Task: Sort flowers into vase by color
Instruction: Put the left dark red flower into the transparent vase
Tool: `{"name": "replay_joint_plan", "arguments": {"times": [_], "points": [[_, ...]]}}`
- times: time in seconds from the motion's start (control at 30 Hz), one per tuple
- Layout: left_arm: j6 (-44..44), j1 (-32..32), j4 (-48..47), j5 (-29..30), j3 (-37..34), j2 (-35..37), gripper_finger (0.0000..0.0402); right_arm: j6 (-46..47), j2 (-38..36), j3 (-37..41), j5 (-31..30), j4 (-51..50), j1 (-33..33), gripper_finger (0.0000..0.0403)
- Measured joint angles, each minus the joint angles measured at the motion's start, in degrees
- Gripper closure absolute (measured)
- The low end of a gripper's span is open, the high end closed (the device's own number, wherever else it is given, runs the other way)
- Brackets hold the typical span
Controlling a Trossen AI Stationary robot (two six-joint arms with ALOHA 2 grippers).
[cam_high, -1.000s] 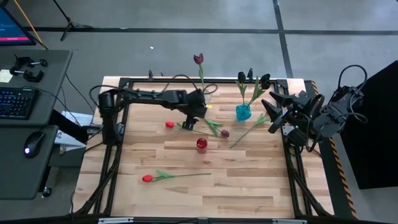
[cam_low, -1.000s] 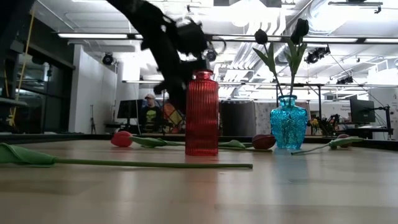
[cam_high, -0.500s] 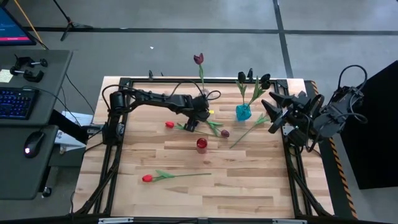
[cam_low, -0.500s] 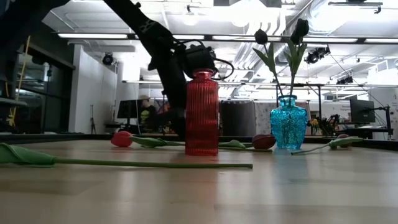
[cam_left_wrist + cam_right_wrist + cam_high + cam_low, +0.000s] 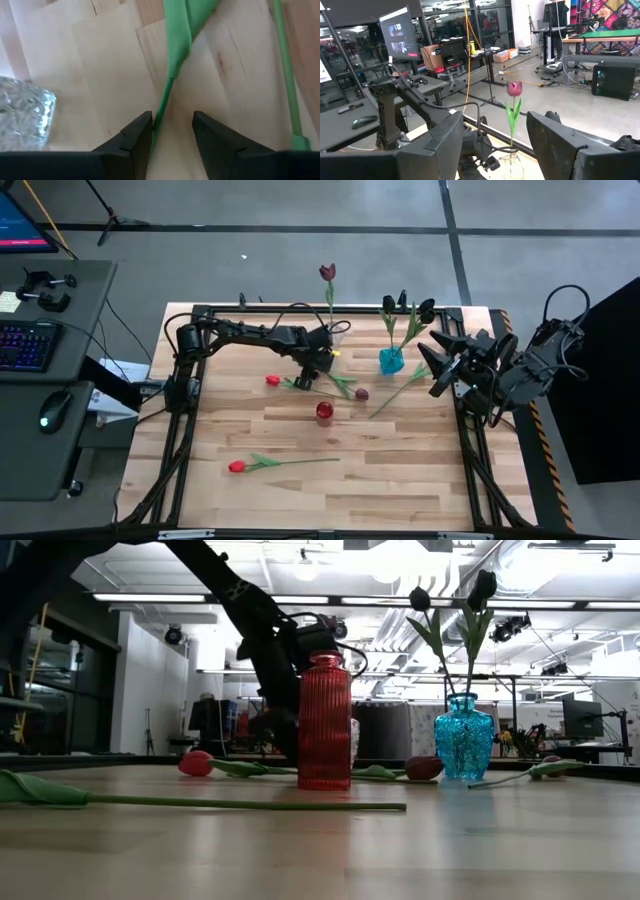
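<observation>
Left hand (image 5: 170, 131) low over the table (image 5: 400, 470), fingers apart astride a green stem (image 5: 167, 97), beside a clear vase (image 5: 335, 337) holding a maroon tulip (image 5: 327, 272), right hand (image 5: 440, 365) waiting at the right edge, fingers apart, red tulip (image 5: 237, 466) lying near left.

A keyboard (image 5: 25, 343) and mouse (image 5: 52, 411) lie on the side desk (image 5: 80, 285).

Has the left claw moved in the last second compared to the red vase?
Yes. In the high view the left claw has come down toward the table, now behind the red vase, straddling a green stem.
</observation>
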State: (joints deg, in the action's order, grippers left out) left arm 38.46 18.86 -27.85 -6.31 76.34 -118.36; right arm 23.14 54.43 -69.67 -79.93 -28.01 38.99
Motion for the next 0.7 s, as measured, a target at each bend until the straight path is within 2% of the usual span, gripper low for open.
{"name": "replay_joint_plan", "arguments": {"times": [0.33, 0.53, 0.7], "points": [[-0.78, -0.44, -5.15, -1.7, 0.0, 0.14, 0.0321, -0.07, 0.0, 0.0, -0.01, 0.0, 0.0, 0.0194], [-6.64, -0.52, -7.34, -1.64, -0.15, 0.99, 0.0389, -0.51, 0.0, 0.0, -0.01, 0.0, 0.0, 0.0194], [-9.49, -0.51, -10.63, -1.77, -0.74, 4.72, 0.0398, -1.11, -0.02, 0.0, -0.01, -0.02, -0.01, 0.0194]]}}
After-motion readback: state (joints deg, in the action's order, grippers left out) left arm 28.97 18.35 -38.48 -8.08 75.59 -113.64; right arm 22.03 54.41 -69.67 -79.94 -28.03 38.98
